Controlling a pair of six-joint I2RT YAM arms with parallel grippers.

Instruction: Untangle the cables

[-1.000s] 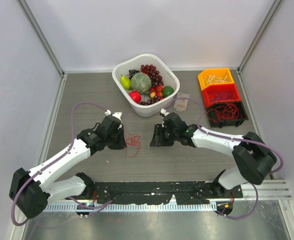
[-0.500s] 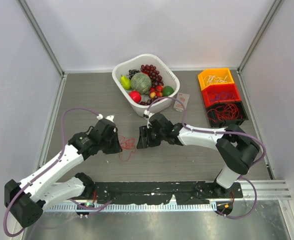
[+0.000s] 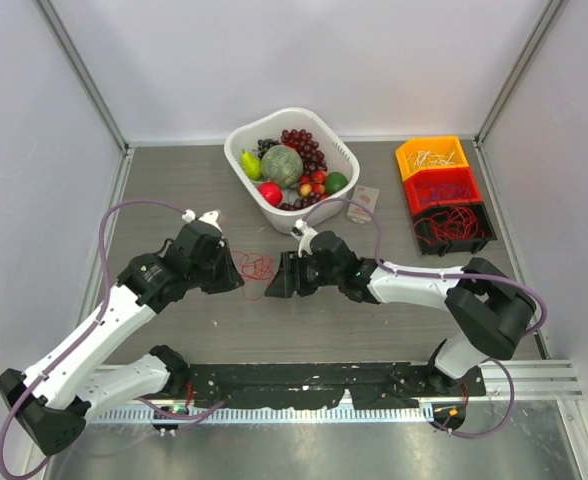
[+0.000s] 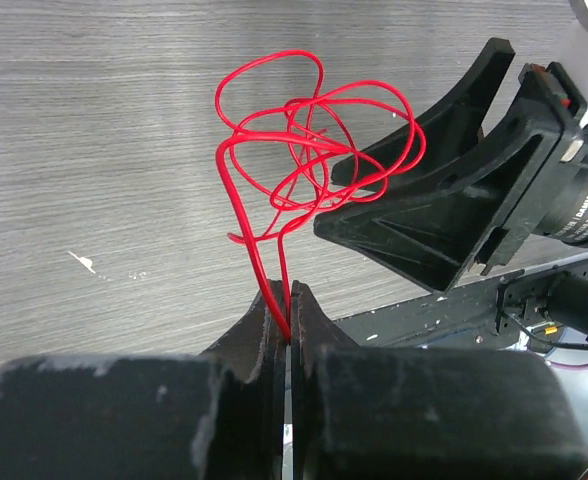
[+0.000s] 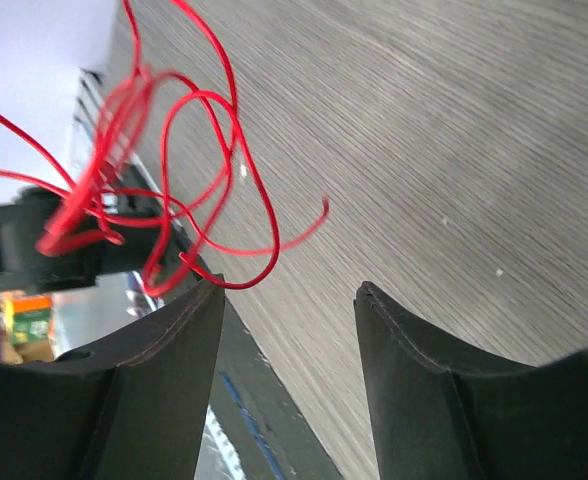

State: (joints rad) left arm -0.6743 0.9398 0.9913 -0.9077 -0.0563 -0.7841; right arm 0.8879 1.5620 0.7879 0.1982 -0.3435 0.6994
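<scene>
A tangled red cable (image 3: 256, 268) is seen between the two arms near the middle of the grey surface (image 3: 174, 190), on the near side of a white fruit basket (image 3: 274, 115). The left hand (image 3: 236, 276) is shut tight on one end of the cable. In the left wrist view, the strand is pinched between the closed fingertips of that hand (image 4: 287, 300), and the rest of the cable (image 4: 309, 140) is fanned out beyond them in several overlapping loops. The right hand (image 3: 274, 282) is pointed at the same bunch from the opposite side, its jaws spread wide and nothing gripped between them. In the right wrist view, the cable (image 5: 99, 195) is shown up and to the left of the open hand (image 5: 289, 295). The lowest loop is curved down just beside one finger (image 5: 164, 360), and whether it is touched there cannot be told. A loose end is left pointing out over the gap between the fingers. The loops are held well clear of the surface.

The basket, filled with grapes and other fruit, is placed at the middle of the far edge. An orange bin (image 3: 402, 160), a red bin (image 3: 410, 195) and a black bin (image 3: 418, 235) are lined up along the right edge towards the far right corner, with thin wires (image 3: 452, 222) lying in each. A small packet (image 3: 362, 203) is set between the basket and the bins
</scene>
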